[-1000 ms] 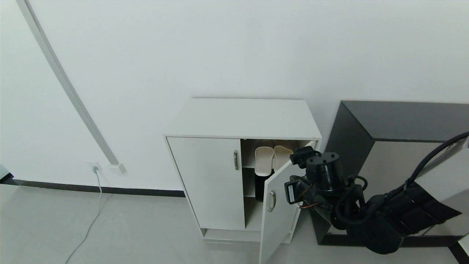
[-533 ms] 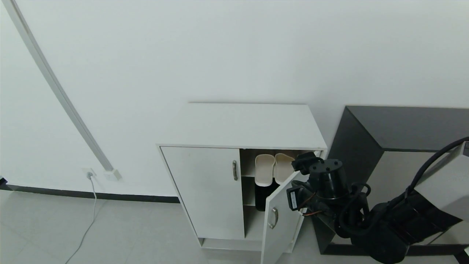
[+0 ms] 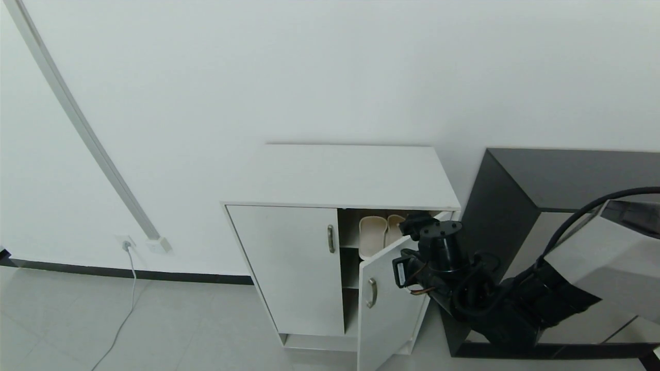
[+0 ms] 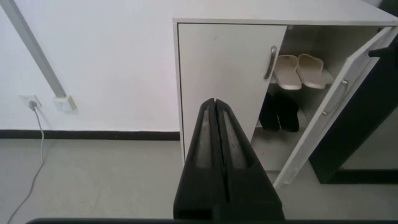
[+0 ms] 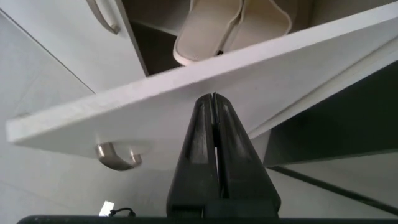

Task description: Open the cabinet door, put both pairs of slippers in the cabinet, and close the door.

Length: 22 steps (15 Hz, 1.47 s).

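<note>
**Both hands shut, right door ajar**

My left wrist view looks into the white two-door cabinet (image 4: pixel 217 62) and shows two pairs: cream slippers (image 4: pixel 298 70) on the upper shelf, black slippers (image 4: pixel 280 112) on the shelf beneath. In the head view the black pair is lost in shadow behind the half-open right door (image 3: pixel 386 304). There are two curved metal handles (image 3: pixel 330 238), one per door. My left hand (image 4: pixel 214 102) is pinched shut on nothing, in the air facing the cabinet. My right hand (image 5: pixel 213 98) is likewise shut and empty, tips against that door's outer face, whose edge cuts off the cream pair.
</note>
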### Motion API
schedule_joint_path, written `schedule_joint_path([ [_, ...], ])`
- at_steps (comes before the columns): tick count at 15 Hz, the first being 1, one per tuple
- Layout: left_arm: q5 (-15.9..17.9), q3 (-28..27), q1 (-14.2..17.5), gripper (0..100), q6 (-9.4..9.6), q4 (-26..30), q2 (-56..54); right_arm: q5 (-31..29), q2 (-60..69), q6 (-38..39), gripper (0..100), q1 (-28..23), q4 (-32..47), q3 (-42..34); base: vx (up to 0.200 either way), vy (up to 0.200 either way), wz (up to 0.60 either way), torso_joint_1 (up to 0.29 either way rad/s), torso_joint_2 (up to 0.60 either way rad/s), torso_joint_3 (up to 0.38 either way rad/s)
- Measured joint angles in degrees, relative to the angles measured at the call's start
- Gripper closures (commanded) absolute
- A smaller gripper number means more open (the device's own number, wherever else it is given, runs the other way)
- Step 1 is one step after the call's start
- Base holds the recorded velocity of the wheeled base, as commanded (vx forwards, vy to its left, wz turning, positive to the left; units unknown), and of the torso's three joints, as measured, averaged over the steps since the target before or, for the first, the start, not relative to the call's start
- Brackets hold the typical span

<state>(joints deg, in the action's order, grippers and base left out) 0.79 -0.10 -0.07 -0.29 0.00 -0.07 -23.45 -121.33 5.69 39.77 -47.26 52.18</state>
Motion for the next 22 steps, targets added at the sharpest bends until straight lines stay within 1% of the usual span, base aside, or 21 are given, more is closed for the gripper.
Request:
schedule_joint_path([
  [2, -0.01, 0.00, -0.02, 100, 0.02, 0.00, 0.00, 0.11, -1.63, 0.00, 100, -0.20, 0.05, 2.67, 0.000, 0.000, 0.00, 0.000, 0.00, 0.000],
  [5, -0.01, 0.00, 0.00, 100, 0.00, 0.00, 0.00, 0.15, -4.85, -0.04, 100, -0.94, 0.22, 8.63, 0.000, 0.000, 0.00, 0.000, 0.00, 0.000],
  [8, -0.01, 0.00, 0.00, 100, -0.02, 0.00, 0.00, 0.17, -8.52, -0.22, 100, -2.26, 0.41, 14.60, 0.000, 0.000, 0.00, 0.000, 0.00, 0.000],
  [11, 0.00, 0.00, -0.02, 100, -0.02, 0.00, 0.00, 0.24, -11.36, -0.22, 100, -3.66, 0.95, 18.75, 0.000, 0.000, 0.00, 0.000, 0.00, 0.000],
  [22, 0.00, 0.00, -0.02, 100, -0.02, 0.00, 0.00, 0.44, -14.84, -0.23, 100, -5.21, 3.15, 24.37, 0.000, 0.000, 0.00, 0.000, 0.00, 0.000],
])
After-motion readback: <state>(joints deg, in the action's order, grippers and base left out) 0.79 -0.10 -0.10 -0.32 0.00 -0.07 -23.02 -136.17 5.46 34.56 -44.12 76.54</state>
